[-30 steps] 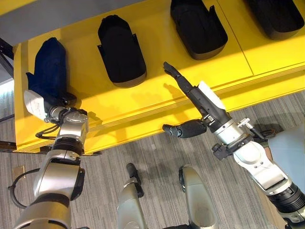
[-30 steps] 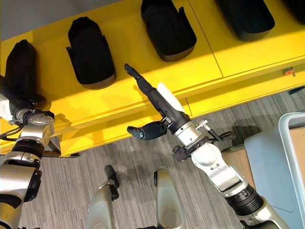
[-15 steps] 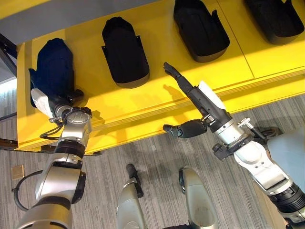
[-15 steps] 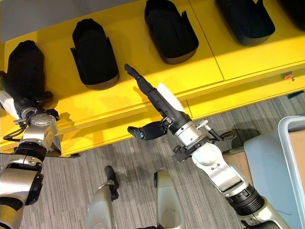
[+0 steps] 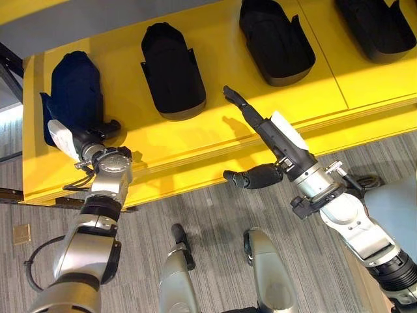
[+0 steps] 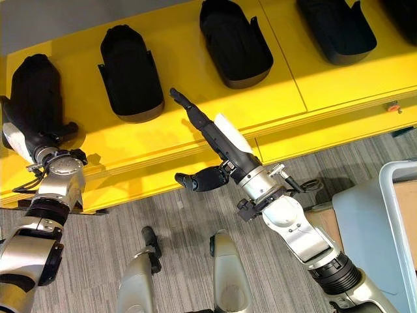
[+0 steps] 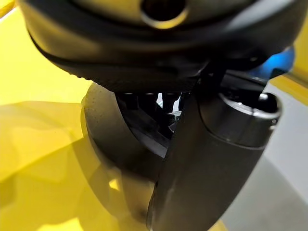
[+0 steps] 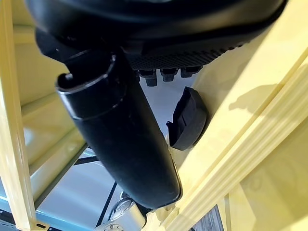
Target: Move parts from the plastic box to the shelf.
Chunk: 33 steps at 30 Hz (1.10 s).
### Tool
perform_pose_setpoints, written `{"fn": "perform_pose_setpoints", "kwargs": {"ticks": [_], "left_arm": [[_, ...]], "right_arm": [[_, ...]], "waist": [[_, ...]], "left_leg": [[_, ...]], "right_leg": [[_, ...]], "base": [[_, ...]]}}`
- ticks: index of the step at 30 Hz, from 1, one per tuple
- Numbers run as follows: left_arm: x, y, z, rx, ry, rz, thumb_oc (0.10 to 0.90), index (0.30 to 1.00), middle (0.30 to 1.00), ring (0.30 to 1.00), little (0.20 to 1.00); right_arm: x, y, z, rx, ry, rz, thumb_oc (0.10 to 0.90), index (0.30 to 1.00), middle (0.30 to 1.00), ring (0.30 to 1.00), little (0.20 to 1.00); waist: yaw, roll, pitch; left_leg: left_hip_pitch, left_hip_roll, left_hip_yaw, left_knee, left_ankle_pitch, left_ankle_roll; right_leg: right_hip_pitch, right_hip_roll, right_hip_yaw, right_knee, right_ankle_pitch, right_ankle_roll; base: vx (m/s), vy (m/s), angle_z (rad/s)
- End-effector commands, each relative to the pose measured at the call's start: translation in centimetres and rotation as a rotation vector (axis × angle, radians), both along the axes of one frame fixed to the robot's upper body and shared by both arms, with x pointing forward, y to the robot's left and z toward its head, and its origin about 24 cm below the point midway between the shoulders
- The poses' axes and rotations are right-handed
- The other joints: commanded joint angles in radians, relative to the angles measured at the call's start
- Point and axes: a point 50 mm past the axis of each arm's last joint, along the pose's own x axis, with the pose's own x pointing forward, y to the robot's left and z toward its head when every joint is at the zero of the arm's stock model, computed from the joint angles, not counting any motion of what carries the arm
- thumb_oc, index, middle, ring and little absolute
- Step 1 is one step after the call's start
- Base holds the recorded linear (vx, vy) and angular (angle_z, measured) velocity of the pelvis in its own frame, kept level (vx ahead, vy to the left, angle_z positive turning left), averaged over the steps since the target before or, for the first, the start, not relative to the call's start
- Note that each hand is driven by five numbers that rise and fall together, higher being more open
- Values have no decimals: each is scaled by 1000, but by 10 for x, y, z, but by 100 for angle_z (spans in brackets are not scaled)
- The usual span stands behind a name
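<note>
At the far left of the left eye view a dark part [image 5: 75,94] lies on the yellow shelf [image 5: 215,140], and the left hand [image 5: 81,135] sits at its near end — fingers and thumb open, the thumb sticking out to the right. Next along, upper centre-left, a second black part [image 5: 171,72] rests on the shelf, with a third [image 5: 276,40] upper centre-right and a fourth [image 5: 378,26] at the top right corner. In mid-frame the right hand [image 5: 264,130] reaches over the shelf's front edge, fingers straight and empty, thumb spread low. A pale plastic box [image 6: 365,222] shows at the right edge of the right eye view.
</note>
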Motion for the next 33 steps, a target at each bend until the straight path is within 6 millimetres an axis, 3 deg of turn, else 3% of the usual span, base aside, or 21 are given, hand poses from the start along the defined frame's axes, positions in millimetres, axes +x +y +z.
{"fn": "perform_pose_setpoints", "kwargs": {"ticks": [1, 15, 33], "left_arm": [[-3, 5, 25, 39, -137, 44, 900, 1000, 1000, 1000, 1000], [-9, 9, 31, 121, -178, 116, 900, 1000, 1000, 1000, 1000], [-16, 33, 93, 382, -276, 207, 900, 1000, 1000, 1000, 1000]], "right_arm": [[-22, 15, 49, 158, -275, 124, 900, 1000, 1000, 1000, 1000], [-21, 16, 47, 165, -272, 123, 900, 1000, 1000, 1000, 1000], [-19, 11, 47, 117, -291, 92, 900, 1000, 1000, 1000, 1000]], "waist": [[-10, -43, -49], [-2, -46, -48], [-25, -39, -54]], "left_leg": [[20, -8, 52, 66, -146, 33], [17, -11, 51, 70, -150, 34], [12, -10, 70, 73, -156, 35]], "right_leg": [[40, 9, -33, -52, 4, 6], [43, 10, -34, -55, 3, 4], [27, 3, -19, -55, 6, 4]], "base": [[0, 0, 0], [0, 0, 0], [7, 18, -1]]}}
